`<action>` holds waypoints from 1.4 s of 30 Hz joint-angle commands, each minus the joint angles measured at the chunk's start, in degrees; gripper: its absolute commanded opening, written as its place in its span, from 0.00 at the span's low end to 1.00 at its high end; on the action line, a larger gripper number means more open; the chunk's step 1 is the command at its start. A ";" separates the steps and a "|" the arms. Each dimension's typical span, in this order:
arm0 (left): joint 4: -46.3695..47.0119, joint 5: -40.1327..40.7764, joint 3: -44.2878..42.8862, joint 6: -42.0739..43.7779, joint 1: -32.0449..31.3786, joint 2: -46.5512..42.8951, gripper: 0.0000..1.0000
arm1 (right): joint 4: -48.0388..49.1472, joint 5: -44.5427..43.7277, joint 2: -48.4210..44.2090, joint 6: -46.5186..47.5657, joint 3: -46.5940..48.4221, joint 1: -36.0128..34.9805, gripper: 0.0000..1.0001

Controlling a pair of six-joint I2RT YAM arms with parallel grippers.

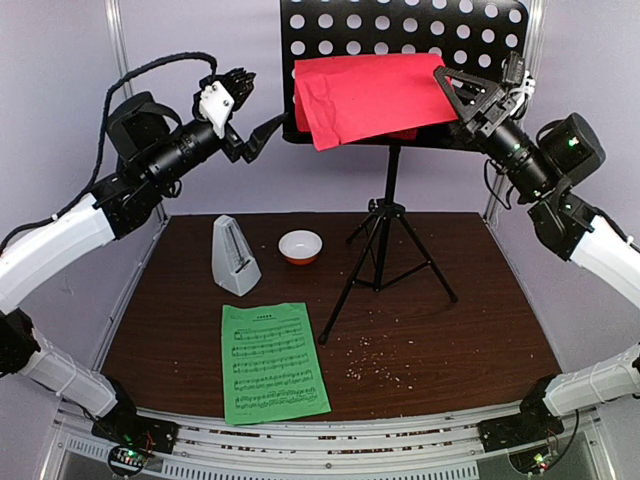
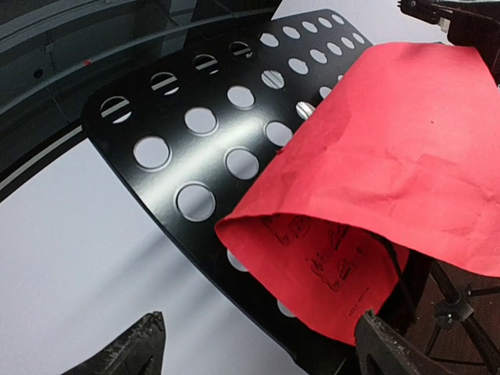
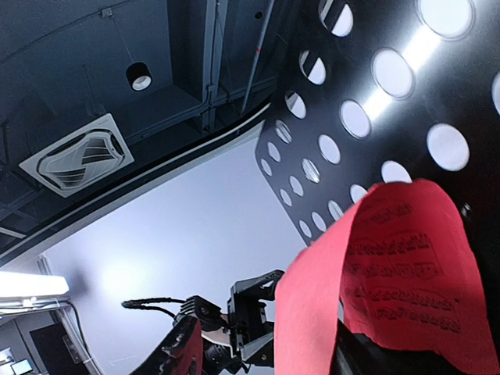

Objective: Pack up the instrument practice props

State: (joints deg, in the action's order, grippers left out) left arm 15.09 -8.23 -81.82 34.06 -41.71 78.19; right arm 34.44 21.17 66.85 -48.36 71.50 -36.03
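Green sheet-music page (image 1: 274, 363) lies at the brown counter (image 1: 480, 330)'s 7 o'clock, white pyramid metronome (image 1: 235, 257) at 10. Red paper page (image 1: 370, 95) drapes the black perforated stand desk (image 1: 400, 20); left gripper (image 1: 256, 104) gapes empty, right gripper (image 1: 452, 92), open, straddles its 3 o'clock edge.

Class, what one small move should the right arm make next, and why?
Probably close the right gripper on the red page: its edge lies between the parted fingers, and it hangs curled on the music stand desk, not yet gripped.
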 commanded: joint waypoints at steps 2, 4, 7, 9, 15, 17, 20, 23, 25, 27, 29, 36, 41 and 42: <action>1.79 -4.35 -7.79 3.04 -0.24 4.41 0.87 | 2.28 3.05 2.60 0.23 6.43 -0.31 0.55; 1.11 -5.06 -10.27 3.98 -0.63 6.25 0.87 | 2.04 3.47 3.87 0.40 8.38 -0.38 0.56; 0.01 -5.63 -13.94 5.74 -1.22 8.54 0.87 | 1.86 3.95 5.49 0.60 10.66 -0.42 0.57; -1.10 -5.76 -15.60 7.33 -1.70 9.65 0.87 | 2.05 3.90 6.31 0.63 11.83 -0.44 0.57; -3.05 -3.54 -16.78 11.70 -2.76 11.27 0.78 | 3.43 3.97 7.73 0.09 14.36 -0.63 0.58; -2.82 -2.88 -16.55 12.17 -2.76 11.21 0.78 | 3.38 4.05 8.00 0.15 15.35 -0.69 0.58; -2.17 -2.62 -16.61 13.01 -3.09 11.56 0.78 | 3.10 4.44 8.52 0.23 16.56 -0.77 0.58; -1.51 -1.39 -17.86 15.22 -5.07 12.47 0.79 | 2.69 4.50 8.89 0.28 16.79 -0.80 0.58; -1.09 -1.16 -18.61 16.72 -6.49 13.04 0.79 | 2.35 4.33 8.99 0.22 16.70 -0.88 0.58; -0.43 -1.37 -19.10 17.89 -7.68 13.39 0.79 | 2.07 4.03 9.02 0.25 16.50 -0.88 0.58; 0.44 -1.99 -19.08 18.07 -8.22 13.59 0.79 | 1.68 3.69 9.09 0.39 16.40 -0.88 0.58; 3.41 -6.93 -18.89 12.94 -8.69 12.83 0.71 | -1.03 1.82 9.06 1.87 16.39 -0.90 0.58; 3.95 -10.38 -21.48 7.46 -8.67 13.63 0.48 | -2.26 1.09 9.64 2.34 16.32 -0.88 0.58; 3.45 -10.51 -22.51 6.78 -8.74 14.22 0.41 | -2.45 1.08 9.76 2.31 16.38 -0.88 0.58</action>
State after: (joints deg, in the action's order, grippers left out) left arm 15.05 -15.27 -99.98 45.74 -50.37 91.39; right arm 32.47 23.20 76.01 -46.89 87.00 -36.62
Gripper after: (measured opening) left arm 0.504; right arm 0.583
